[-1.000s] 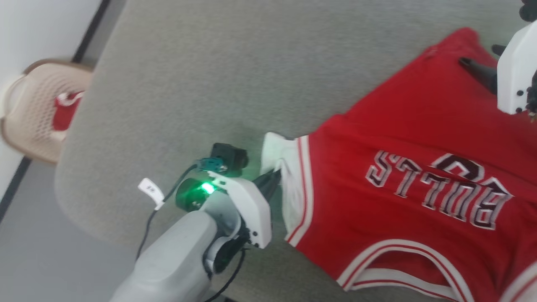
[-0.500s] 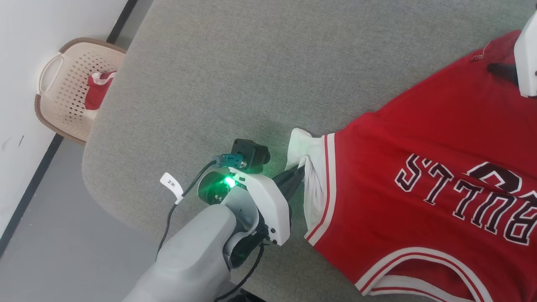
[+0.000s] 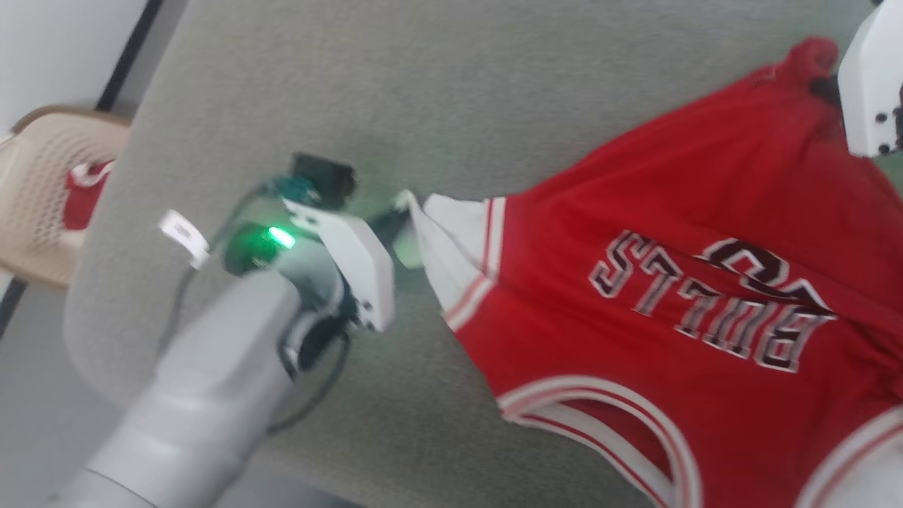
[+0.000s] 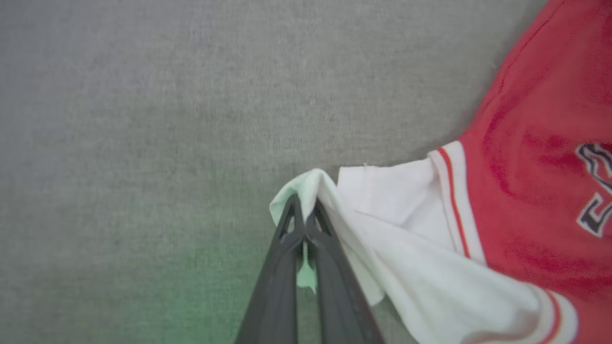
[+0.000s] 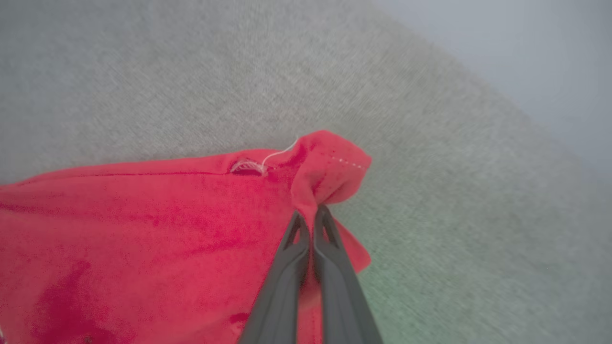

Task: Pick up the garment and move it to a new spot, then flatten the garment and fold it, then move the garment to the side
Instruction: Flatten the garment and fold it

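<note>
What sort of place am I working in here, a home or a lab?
Probably an indoor laundry-folding station; home or lab is unclear. A grey cloth-covered table has the red jersey on it, and a beige perforated laundry basket holding another red cloth sits on the grey floor by a white wall.

garment [image 3: 656, 204]: red, white sleeve, red-white striped trim, dark white-outlined lettering | table [image 3: 367, 92]: grey | basket [image 3: 35, 204], far left: beige, perforated

The head camera looks steeply down from above the flat grey fabric-covered surface [image 3: 536, 92]. Each wrist camera sits low and close behind its own pincer, the left gripper [image 4: 304, 203] and the right gripper [image 5: 311, 214]. All three views share the thin red jersey with white sleeves [image 3: 670, 212]: the left wrist sees its near left sleeve, the right wrist its far right corner.
</note>
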You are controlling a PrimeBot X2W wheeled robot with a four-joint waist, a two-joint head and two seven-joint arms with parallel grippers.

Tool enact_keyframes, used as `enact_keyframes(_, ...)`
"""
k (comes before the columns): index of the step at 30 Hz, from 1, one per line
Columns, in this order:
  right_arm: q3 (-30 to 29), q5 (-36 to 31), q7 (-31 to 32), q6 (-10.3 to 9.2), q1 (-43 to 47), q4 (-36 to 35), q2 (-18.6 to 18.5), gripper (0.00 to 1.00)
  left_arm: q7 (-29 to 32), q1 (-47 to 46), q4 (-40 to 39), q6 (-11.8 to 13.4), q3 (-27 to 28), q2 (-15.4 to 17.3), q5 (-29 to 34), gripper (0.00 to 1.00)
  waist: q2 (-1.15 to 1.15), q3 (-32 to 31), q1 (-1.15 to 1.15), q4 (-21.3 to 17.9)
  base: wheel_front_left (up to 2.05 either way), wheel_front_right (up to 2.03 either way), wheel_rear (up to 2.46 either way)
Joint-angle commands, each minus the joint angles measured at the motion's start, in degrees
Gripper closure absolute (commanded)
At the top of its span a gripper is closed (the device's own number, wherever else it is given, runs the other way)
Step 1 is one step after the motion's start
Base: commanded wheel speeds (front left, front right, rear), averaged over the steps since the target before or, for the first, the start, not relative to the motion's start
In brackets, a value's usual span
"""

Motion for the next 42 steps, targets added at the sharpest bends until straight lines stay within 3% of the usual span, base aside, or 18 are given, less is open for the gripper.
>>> enact_keyframes(1, 0.43, 1.23, -1.37, -0.08, -1.16, -1.57, -0.36, 1.0, 1.37, -2.59, -1.51, 0.98, 0.86, 1.77, 1.03, 1.0, 0.0, -2.13, -0.01, -3.71, 0.0, 0.0, 0.0)
enact_keyframes(14, -0.01, 5.4, -7.32, -0.07, -2.52, -9.04, -3.65, 1.0, 14.13, -15.24, -11.39, 5.44, 4.13, 13.95, 3.32, 1.0, 0.0, -7.66, -0.01, -14.71, 0.0, 0.0, 0.0)
enact_keyframes(21, -1.8, 6.47, -7.99, -0.07, -2.97, -11.61, -4.5, 1.0, 20.34, -21.11, -14.07, 6.09, 4.48, 17.34, 4.29, 1.0, 0.0, -10.89, -0.01, -19.19, 0.0, 0.0, 0.0)
enact_keyframes(28, -3.3, 6.39, -7.88, -0.07, -3.82, -13.13, -3.8, 1.0, 24.09, -25.99, -13.66, 5.44, 4.0, 18.43, 4.71, 1.0, 0.0, -13.51, -0.01, -22.17, 0.0, 0.0, 0.0)
enact_keyframes(33, -4.36, 5.45, -8.42, -0.07, -4.93, -12.14, -2.19, 1.0, 24.19, -30.59, -9.07, 4.44, 4.02, 17.62, 5.36, 1.0, 0.0, -14.24, -0.01, -23.87, 0.0, 0.0, 0.0)
enact_keyframes(37, -4.85, 3.72, -10.16, -0.07, -6.37, -10.11, -0.54, 1.0, 21.34, -34.1, -4.87, 3.7, 4.28, 16.52, 6.73, 1.0, 0.0, -13.23, -0.01, -24.64, 0.0, 0.0, 0.0)
enact_keyframes(42, -5.16, -0.16, -15.81, -0.08, -10.41, -4.85, 2.3, 1.0, 13.2, -40.42, 1.96, 4.17, 4.83, 14.01, 10.1, 1.0, 0.0, -10.36, -0.01, -24.93, 0.0, 0.0, 0.0)
